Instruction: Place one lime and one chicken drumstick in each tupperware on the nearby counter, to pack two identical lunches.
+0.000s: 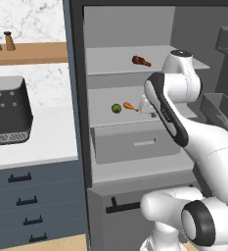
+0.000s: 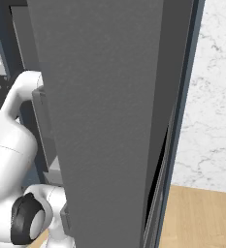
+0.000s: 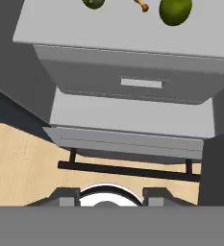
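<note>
end effector (image 1: 146, 105): grip state can't tell | near drumstick (image 1: 130, 106), lime (image 1: 116, 108) on fridge shelf (image 1: 105, 115) | no readable writing

This is a home kitchen. An open fridge (image 1: 135, 73) shows grey shelves carrying a lime (image 1: 116, 108) and chicken drumsticks (image 1: 141, 61). At nine o'clock from it, a white counter (image 1: 42, 142) over dark drawers (image 1: 27, 196) bears a coffee machine (image 1: 8, 110), under a marble wall (image 1: 27, 19) and wooden shelf (image 1: 32, 53).

Even, flat rendered light, soft faint shadows (slightly blurry), no glare
</note>
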